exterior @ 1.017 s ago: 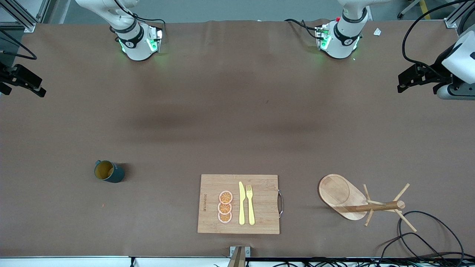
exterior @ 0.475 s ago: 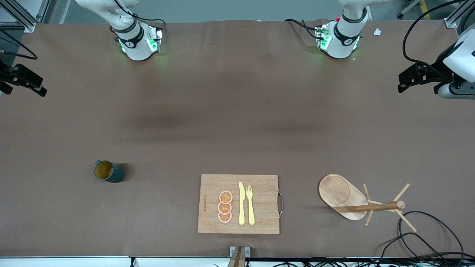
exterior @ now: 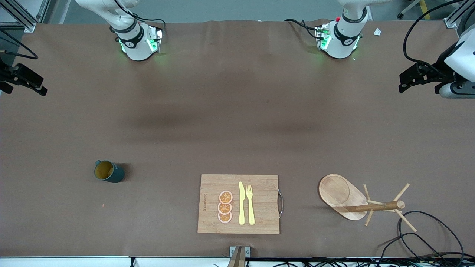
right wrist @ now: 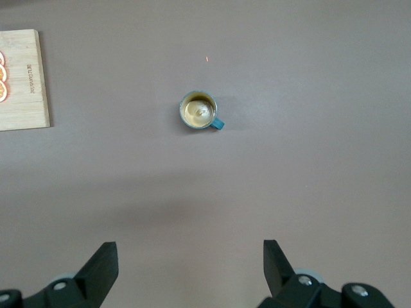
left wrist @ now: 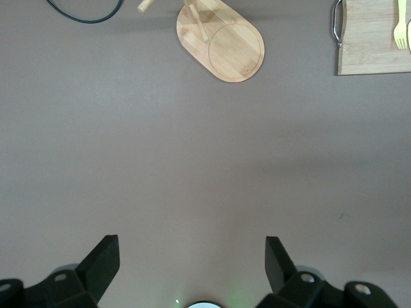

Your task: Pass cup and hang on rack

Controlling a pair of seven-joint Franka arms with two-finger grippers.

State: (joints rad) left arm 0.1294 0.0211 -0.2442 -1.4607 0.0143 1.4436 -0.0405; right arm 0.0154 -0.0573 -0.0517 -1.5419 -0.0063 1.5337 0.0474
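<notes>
The dark teal cup [exterior: 108,171] stands upright on the brown table toward the right arm's end, its yellowish inside showing. It also shows in the right wrist view [right wrist: 199,110], well apart from my right gripper [right wrist: 189,253], which is open and empty. In the front view my right gripper [exterior: 37,85] hangs over the table's edge at the right arm's end. The wooden rack [exterior: 343,196] stands toward the left arm's end and shows in the left wrist view [left wrist: 228,42]. My left gripper [left wrist: 191,250] is open and empty, up over the left arm's end [exterior: 404,82].
A bamboo cutting board [exterior: 259,185] with orange slices [exterior: 225,207], a yellow knife [exterior: 241,203] and a fork [exterior: 250,204] lies between cup and rack, near the front camera. Black cables [exterior: 426,237] loop beside the rack.
Both grippers have shifted very slightly at the table's ends. The cup, rack and board have not moved.
</notes>
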